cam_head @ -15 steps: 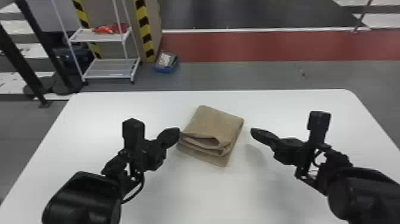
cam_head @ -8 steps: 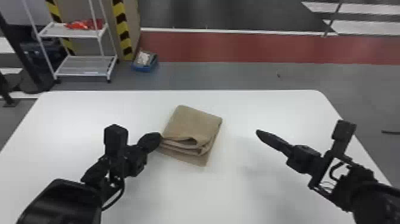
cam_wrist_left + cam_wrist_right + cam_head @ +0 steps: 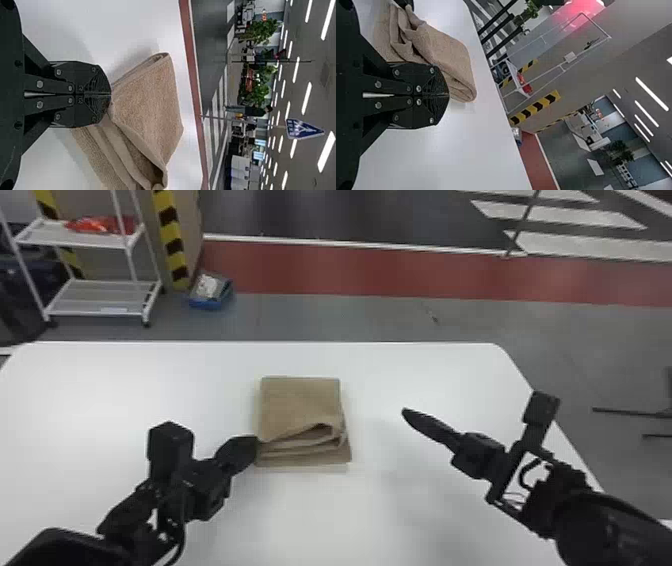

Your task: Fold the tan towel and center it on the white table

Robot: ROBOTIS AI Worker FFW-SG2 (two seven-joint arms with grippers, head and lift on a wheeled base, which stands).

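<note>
In the head view my left gripper (image 3: 254, 448) is shut on the left edge of the tan towel (image 3: 300, 402), near its front corner. The towel lies as a folded, squarish stack on the white table (image 3: 115, 380), its back edge roughly parallel to the table's far edge; loose layers bulge along the front. My right gripper (image 3: 407, 413) is off to the right of the towel, shut and holding nothing. The left wrist view has the left gripper (image 3: 111, 94) pinching a corner of the towel (image 3: 150, 99). In the right wrist view, the right gripper's tips (image 3: 449, 95) meet, with the towel (image 3: 445, 49) beyond them.
Beyond the table's far edge stand a white shelf rack (image 3: 100, 297) and a small blue bin (image 3: 210, 297) on the floor. Bare tabletop separates the towel from the right gripper.
The towel has turned counterclockwise from a slanted position to a squarer one, its left edge at my left gripper. My right gripper has moved away to the right. The head view has shifted.
</note>
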